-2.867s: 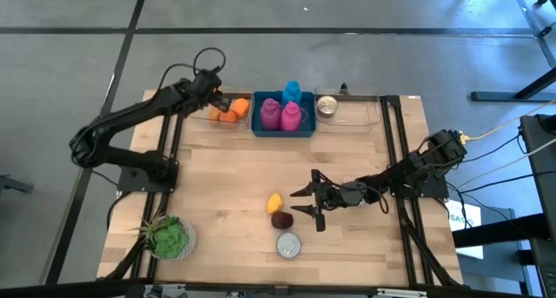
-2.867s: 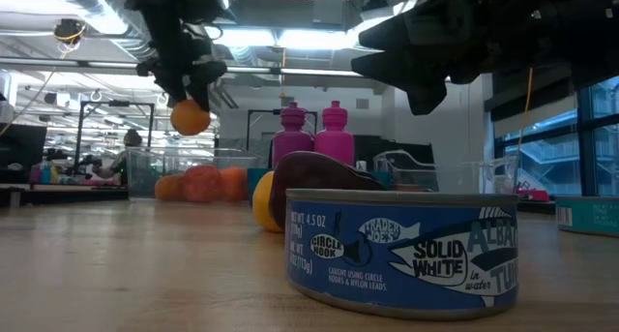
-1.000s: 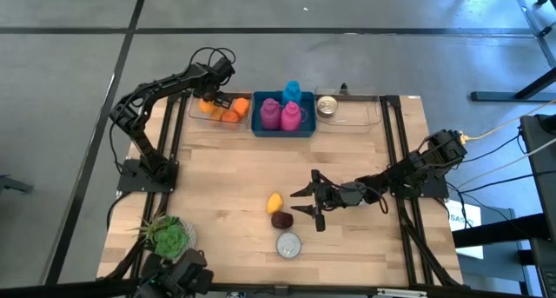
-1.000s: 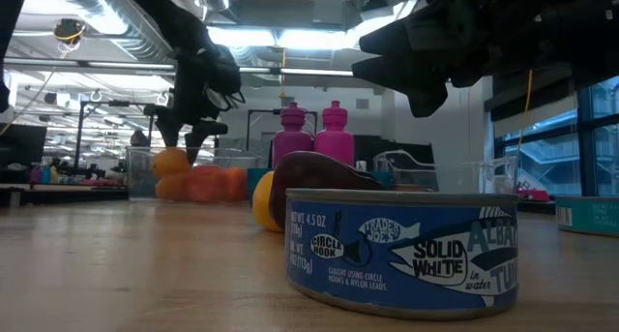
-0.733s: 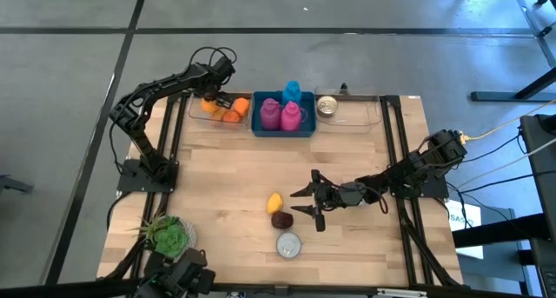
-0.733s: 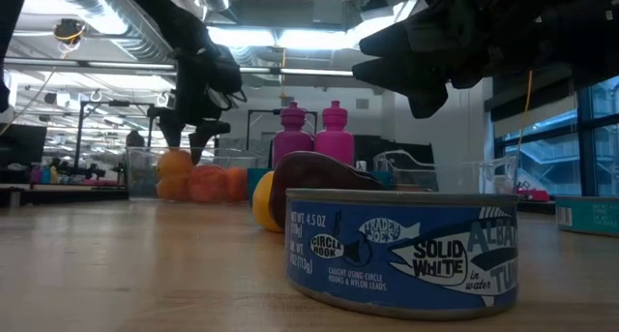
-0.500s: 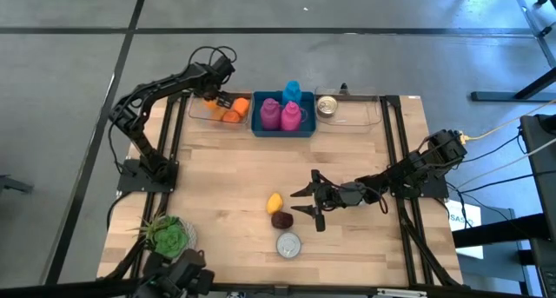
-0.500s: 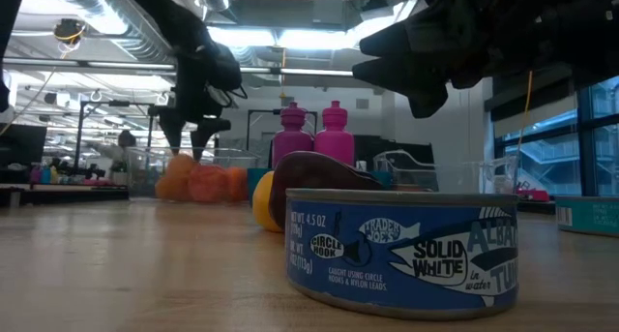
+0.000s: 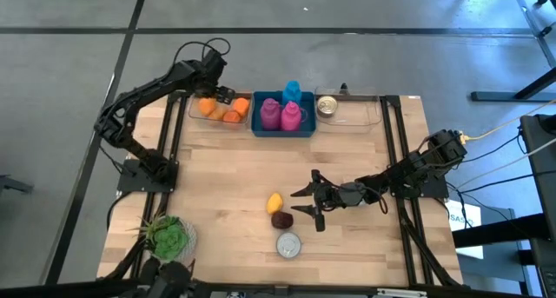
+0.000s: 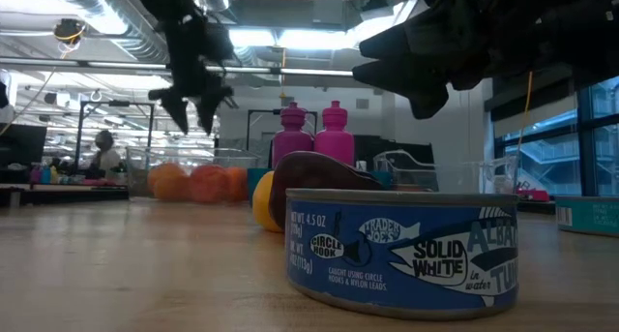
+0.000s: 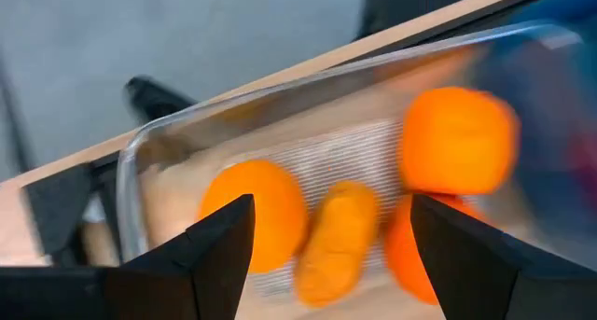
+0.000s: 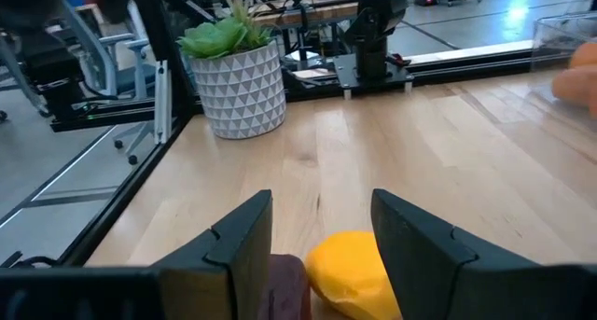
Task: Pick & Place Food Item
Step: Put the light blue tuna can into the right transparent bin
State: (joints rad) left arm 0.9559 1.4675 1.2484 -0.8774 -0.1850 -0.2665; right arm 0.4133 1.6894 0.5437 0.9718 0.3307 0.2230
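The left gripper (image 9: 220, 94) hangs over the clear tray (image 9: 193, 117), fingers spread and nothing between them; from its own wrist the two dark fingers (image 11: 224, 255) frame the orange pieces lying below. Inside the tray sit the orange food items (image 9: 219, 110), a few round ones and one longer, carrot-like piece (image 11: 334, 241), spread along the tray toward the end nearest the blue bin (image 9: 283, 127) with its pink bottles (image 9: 280, 114). Past the bin, on the far side from the tray, a second clear tray holds a small tin (image 9: 327, 107).

The right gripper (image 9: 306, 203) is well away from the tray, low over the middle of the table, its fingers parted at a middling width and holding nothing. Just in front of it lie a yellow food item (image 9: 274, 201) and a dark reddish one (image 9: 281, 219), touching or nearly so, with a tuna can (image 9: 288, 244) beyond them, farther still from the tray. A potted plant (image 9: 169, 236) stands at the table's corner on the left arm's side.

The yellow piece looks smooth, rounded and light, likely hard plastic, so I'd expect it to roll or squirt out of a pinch. Taking it across its middle, at the widest part, seems safest.
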